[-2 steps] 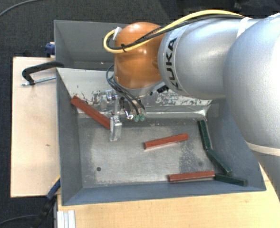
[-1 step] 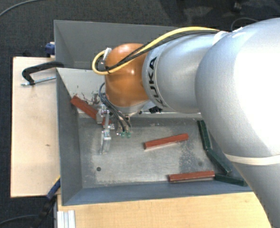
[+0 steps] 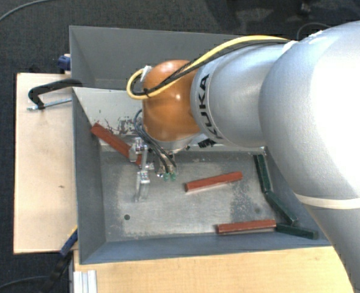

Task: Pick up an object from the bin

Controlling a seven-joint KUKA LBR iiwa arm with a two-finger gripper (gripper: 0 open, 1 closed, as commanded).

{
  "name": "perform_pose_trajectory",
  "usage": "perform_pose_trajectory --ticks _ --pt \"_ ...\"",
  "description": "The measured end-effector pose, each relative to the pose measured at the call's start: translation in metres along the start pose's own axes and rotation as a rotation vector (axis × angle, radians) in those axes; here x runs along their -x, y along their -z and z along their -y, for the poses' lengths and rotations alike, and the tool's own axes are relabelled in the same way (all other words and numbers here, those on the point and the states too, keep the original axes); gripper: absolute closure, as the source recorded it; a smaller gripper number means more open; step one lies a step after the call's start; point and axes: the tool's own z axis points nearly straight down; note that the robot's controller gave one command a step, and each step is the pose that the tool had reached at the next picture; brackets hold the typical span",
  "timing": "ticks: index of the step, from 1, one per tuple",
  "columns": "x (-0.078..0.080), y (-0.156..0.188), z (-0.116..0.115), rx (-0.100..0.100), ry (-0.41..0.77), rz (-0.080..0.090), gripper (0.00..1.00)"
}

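The gripper [image 3: 145, 166] hung low over the left half of the grey bin [image 3: 167, 240], and how far it was open could not be told. Just beside it a red-brown stick [image 3: 109, 138] slanted toward the left wall. A second red stick [image 3: 213, 182] lay to the right.

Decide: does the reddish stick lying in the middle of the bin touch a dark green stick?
No, grey floor shows between the reddish stick and the dark green stick.
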Motion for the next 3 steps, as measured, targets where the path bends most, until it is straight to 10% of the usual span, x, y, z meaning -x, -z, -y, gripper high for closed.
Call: perform_pose_trajectory --ticks 1,3 --pt "0.023 -0.024 0.061 -0.001 -0.29 0.002 0.0" --pt "0.004 -0.023 0.175 -0.004 -0.167 -0.001 0.0"
